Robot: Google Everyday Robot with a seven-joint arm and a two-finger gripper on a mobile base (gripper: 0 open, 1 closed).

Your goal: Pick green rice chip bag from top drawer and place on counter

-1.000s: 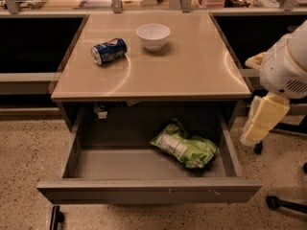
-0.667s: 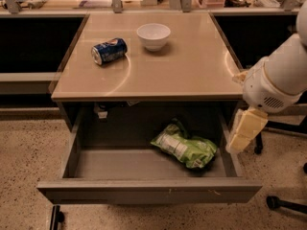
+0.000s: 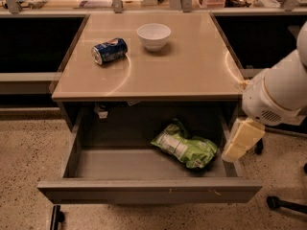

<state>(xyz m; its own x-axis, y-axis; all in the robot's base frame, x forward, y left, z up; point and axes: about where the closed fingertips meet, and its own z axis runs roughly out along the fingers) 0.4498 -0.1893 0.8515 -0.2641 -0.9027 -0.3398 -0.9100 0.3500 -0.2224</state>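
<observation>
Camera view: my gripper [image 3: 233, 152] hangs over the right edge of the pulled-out top drawer [image 3: 148, 190]; I cannot tell how its jaws stand. The green rice chip bag [image 3: 186, 148] lies in the drawer's right half, below the counter [image 3: 192, 56].

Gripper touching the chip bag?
Apart. Camera view: gripper hangs at the right of the top drawer; a gap separates it from the green rice chip bag.

We see warm, dim light: glare arcs on the table [image 3: 192, 56], shadow deep in the drawer [image 3: 120, 163], gripper [image 3: 242, 140] pale at lower right.
</observation>
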